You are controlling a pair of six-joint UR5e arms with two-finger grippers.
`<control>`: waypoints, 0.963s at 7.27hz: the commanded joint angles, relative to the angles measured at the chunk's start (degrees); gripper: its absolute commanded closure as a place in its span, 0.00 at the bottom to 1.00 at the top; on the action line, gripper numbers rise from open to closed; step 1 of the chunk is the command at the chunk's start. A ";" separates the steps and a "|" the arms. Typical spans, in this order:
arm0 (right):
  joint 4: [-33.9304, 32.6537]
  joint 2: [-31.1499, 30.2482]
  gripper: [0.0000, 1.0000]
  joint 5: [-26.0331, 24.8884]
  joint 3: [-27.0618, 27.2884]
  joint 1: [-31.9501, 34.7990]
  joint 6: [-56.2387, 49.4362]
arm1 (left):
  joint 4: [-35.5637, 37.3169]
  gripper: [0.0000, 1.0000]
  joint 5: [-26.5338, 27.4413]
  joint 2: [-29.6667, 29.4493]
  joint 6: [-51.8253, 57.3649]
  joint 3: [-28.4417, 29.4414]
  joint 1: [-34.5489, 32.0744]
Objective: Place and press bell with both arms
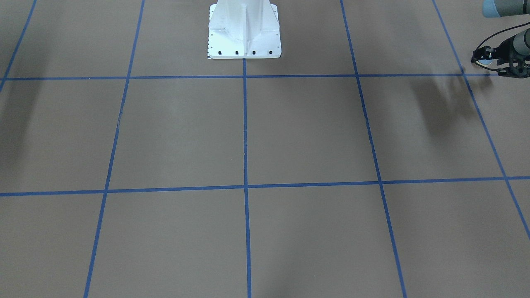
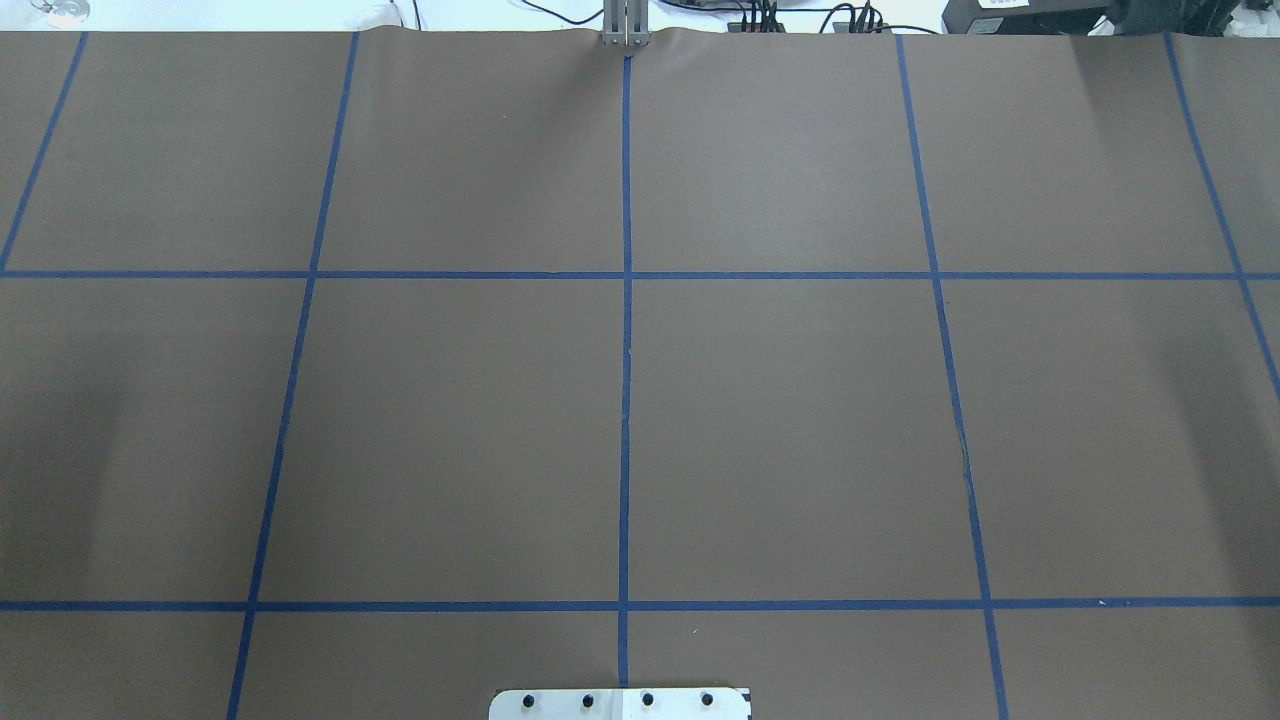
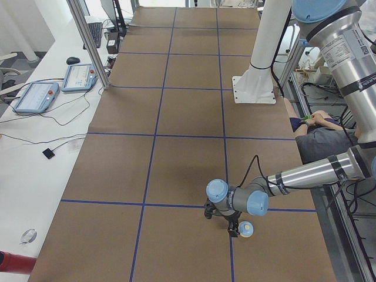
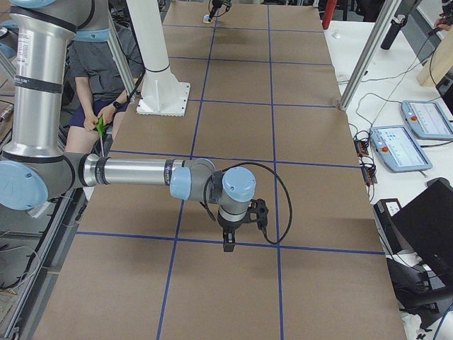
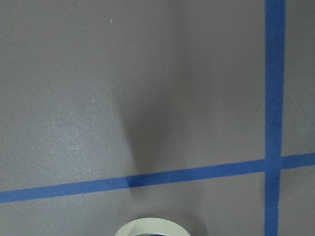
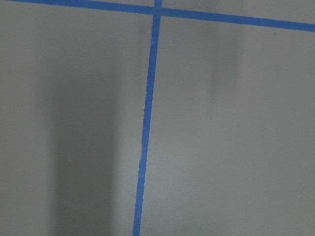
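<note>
My left gripper [image 1: 479,58] hangs low over the brown table at its left end, jaws open beside the small light-blue bell [image 1: 484,62]. In the exterior left view the bell [image 3: 246,228] shows its cream base beside the black fingers [image 3: 234,227]. The bell's cream rim [image 5: 150,227] also shows at the bottom edge of the left wrist view. My right gripper [image 4: 230,241] hangs well above the table at its right end. It shows only in the exterior right view, so I cannot tell whether it is open or shut. Neither gripper is in the overhead view.
The white bolted pedestal [image 1: 244,37] stands at the table's robot side. Blue tape lines [image 2: 626,400] grid the brown table cover. A seated operator [image 3: 323,138] is beside the pedestal. Teach pendants [image 3: 35,97] and cables lie on the white side bench.
</note>
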 commanded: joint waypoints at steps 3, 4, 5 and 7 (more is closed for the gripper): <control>0.02 0.00 0.00 -0.09 0.00 0.00 -0.09 | -0.09 0.01 0.25 -0.09 0.59 1.56 2.46; 0.02 0.00 0.00 -0.17 0.00 0.00 0.00 | -0.18 0.01 0.16 -0.09 0.59 1.56 3.16; 0.02 0.00 0.00 -0.18 0.09 0.00 -0.09 | -0.10 0.01 0.16 -0.09 0.68 1.65 3.34; 0.02 0.00 0.00 -0.18 0.09 0.00 -0.09 | -0.09 0.01 0.16 -0.09 0.86 2.26 3.78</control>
